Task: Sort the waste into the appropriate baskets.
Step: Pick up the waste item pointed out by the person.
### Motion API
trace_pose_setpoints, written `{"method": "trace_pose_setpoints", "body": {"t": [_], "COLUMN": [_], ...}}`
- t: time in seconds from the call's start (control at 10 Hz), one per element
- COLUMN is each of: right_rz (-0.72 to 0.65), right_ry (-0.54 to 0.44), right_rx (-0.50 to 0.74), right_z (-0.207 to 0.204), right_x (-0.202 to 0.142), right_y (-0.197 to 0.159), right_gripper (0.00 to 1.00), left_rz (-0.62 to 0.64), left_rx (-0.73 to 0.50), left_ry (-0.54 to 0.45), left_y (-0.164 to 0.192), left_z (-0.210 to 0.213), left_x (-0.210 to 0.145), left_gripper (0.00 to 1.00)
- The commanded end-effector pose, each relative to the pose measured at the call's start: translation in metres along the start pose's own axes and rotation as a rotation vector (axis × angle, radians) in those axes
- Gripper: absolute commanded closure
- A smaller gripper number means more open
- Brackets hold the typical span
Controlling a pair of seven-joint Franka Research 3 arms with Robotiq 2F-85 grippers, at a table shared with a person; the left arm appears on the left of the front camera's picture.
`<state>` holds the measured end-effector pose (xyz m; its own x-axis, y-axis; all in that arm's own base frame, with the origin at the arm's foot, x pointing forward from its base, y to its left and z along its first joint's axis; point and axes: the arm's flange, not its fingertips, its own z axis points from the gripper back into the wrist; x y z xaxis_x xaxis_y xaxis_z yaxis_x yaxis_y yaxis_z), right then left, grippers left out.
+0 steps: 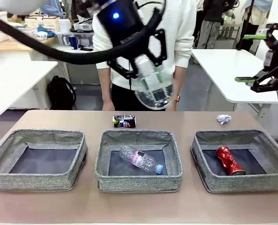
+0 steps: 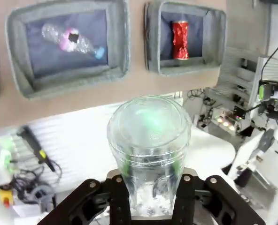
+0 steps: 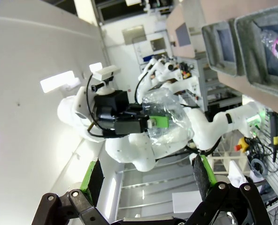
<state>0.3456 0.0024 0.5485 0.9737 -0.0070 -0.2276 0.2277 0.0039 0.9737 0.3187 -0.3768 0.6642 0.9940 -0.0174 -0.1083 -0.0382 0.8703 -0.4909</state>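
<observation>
Brown table (image 1: 139, 208): left gripper (image 2: 150, 187) jaws are clamping clear plastic cup (image 2: 148, 136) at 12 o'clock over mid grey woven basket (image 1: 139, 180), prob. since plastics are going there; right gripper (image 1: 251, 57) jaws are gaping empty, 3 o'clock.

Clear cup (image 1: 150, 86) aloft; bottle (image 1: 141, 160), red can (image 1: 229, 160) in baskets (image 1: 139, 136)

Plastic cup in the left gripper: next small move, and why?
Probably lower the cup toward the middle basket, then release. The left gripper is shut on it, high and roughly in line with that basket, which holds the plastic bottle.
</observation>
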Motion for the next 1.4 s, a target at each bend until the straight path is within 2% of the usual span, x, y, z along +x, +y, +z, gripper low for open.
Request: {"method": "trace_pose_setpoints", "body": {"t": [0.0, 0.2, 0.4, 0.6, 0.7, 0.9, 1.0, 1.1, 1.3], "right_rz": [0.01, 0.01, 0.01, 0.01, 0.01, 0.01, 0.01, 0.01, 0.01], "right_ry": [0.004, 0.004, 0.004, 0.004, 0.004, 0.004, 0.004, 0.004, 0.004], "right_rx": [0.004, 0.004, 0.004, 0.004, 0.004, 0.004, 0.004, 0.004, 0.004], "right_z": [0.0, 0.0, 0.0, 0.0, 0.0, 0.0, 0.0, 0.0, 0.0], "right_x": [0.0, 0.0, 0.0, 0.0, 0.0, 0.0, 0.0, 0.0, 0.0], "right_y": [0.002, 0.002, 0.002, 0.002, 0.002, 0.002, 0.002, 0.002, 0.002], "right_gripper": [0.0, 0.0, 0.0, 0.0, 0.0, 0.0, 0.0, 0.0, 0.0], "left_rz": [0.113, 0.169, 0.153, 0.157, 0.155, 0.173, 0.152, 0.151, 0.151], "left_rx": [0.033, 0.046, 0.176, 0.251, 0.283, 0.367, 0.387, 0.321, 0.321], "left_ry": [0.027, -0.022, -0.017, -0.067, -0.07, -0.014, -0.026, -0.031, -0.031], "left_y": [-0.024, -0.036, -0.04, -0.037, -0.034, -0.028, -0.027, -0.017, -0.017], "left_z": [0.017, 0.039, 0.063, 0.075, 0.077, 0.071, 0.07, 0.071, 0.071], "left_x": [0.021, 0.014, 0.001, -0.002, -0.003, 0.001, 0.004, -0.002, -0.002], "left_gripper": [0.66, 0.66, 0.66, 0.66, 0.66, 0.66, 0.66, 0.66, 0.66]}}
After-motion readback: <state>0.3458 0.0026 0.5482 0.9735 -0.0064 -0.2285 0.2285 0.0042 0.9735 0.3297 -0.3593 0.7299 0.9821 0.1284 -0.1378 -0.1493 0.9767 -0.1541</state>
